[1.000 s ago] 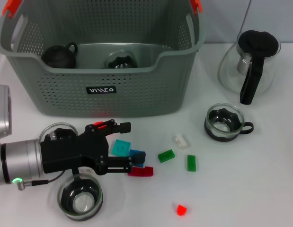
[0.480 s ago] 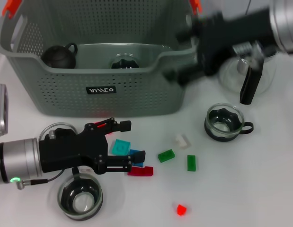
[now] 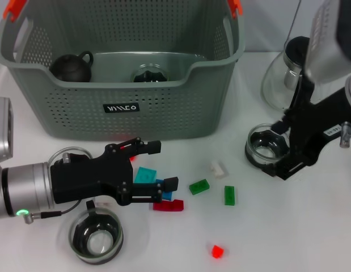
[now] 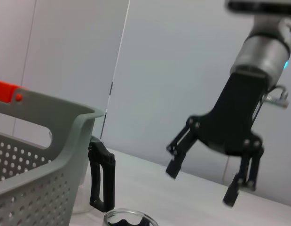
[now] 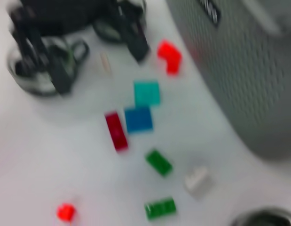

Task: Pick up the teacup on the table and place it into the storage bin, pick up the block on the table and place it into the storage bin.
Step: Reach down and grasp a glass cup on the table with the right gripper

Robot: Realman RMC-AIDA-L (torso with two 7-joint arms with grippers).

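The grey-green storage bin [image 3: 121, 107] stands at the back left and holds a black teapot [image 3: 72, 66] and a glass teacup [image 3: 148, 73]. Another teacup [image 3: 266, 145] sits at the right on the table. My right gripper [image 3: 280, 152] hangs open just over it, and it also shows open in the left wrist view [image 4: 201, 184]. My left gripper [image 3: 160, 165] is open low over a teal block [image 3: 145, 174], a blue block [image 3: 164, 191] and a dark red block [image 3: 168, 205]. One more teacup [image 3: 96, 238] sits near the front left, and a third [image 3: 70, 156] is half hidden behind the left arm.
Loose blocks lie mid-table: two green [image 3: 199, 186] [image 3: 229, 195], one white [image 3: 218, 169], one red [image 3: 217, 251]. A glass pitcher [image 3: 294, 73] with a black handle stands at the back right. The right wrist view shows the same blocks [image 5: 146, 92] beside the bin [image 5: 258, 70].
My right arm has swung from over the bin's right rim down to the teacup at the right. The left gripper has edged slightly right over the blocks.
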